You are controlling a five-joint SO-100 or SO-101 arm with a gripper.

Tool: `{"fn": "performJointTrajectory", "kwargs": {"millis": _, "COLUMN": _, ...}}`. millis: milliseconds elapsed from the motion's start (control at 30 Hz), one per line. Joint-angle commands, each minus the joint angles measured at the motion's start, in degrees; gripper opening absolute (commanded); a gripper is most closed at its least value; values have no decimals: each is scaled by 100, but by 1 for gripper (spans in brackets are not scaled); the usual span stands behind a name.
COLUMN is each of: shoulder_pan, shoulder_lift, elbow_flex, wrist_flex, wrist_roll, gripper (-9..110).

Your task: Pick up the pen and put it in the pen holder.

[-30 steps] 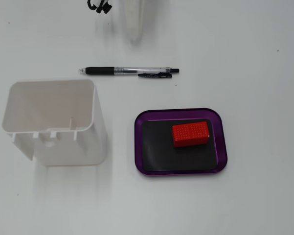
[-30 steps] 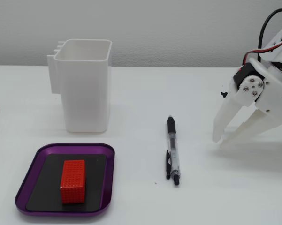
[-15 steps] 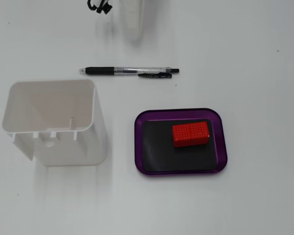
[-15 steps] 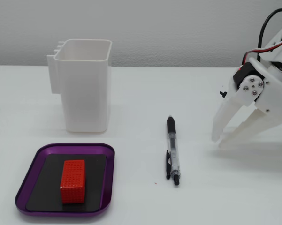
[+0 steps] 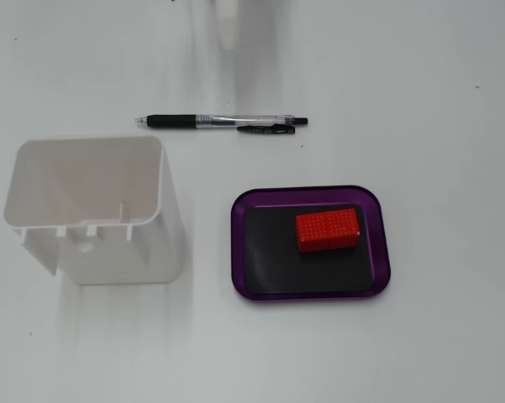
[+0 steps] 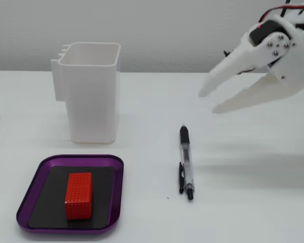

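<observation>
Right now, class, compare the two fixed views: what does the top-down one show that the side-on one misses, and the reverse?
Only the top-down view shows the inside of the holder, which looks empty, and just a blurred tip of the gripper. Only the side-on view shows the gripper clearly, open and raised above the table, right of the pen, plus the back wall. Both show the holder, the pen lying flat, and the purple tray with a red block.

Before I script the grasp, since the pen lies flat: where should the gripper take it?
Grip the pen at the clear mid-barrel, coming straight down, fingers either side across its length. It lies flat with bare table alongside. The open gripper hovers above.
</observation>
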State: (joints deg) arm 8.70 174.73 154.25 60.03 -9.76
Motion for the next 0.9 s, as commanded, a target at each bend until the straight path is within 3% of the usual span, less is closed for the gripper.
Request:
{"fn": "performJointTrajectory", "kwargs": {"millis": 0, "shoulder_pan": -70, "shoulder_lift": -2083, "elbow_flex": -1362, "wrist_flex": -18, "wrist_roll": -9, "gripper": 11}}
{"fn": "performJointTrajectory", "kwargs": {"millis": 367, "shoulder_pan": -88, "shoulder_lift": -6609, "elbow_flex": -3155, "wrist_flex": -70, "wrist_roll": 0, "gripper": 23}}
{"fn": "performJointTrajectory", "kwargs": {"millis": 867, "shoulder_pan": -70, "shoulder_lift": -7022, "elbow_flex": -3085, "wrist_flex": -738, "wrist_roll": -18, "gripper": 23}}
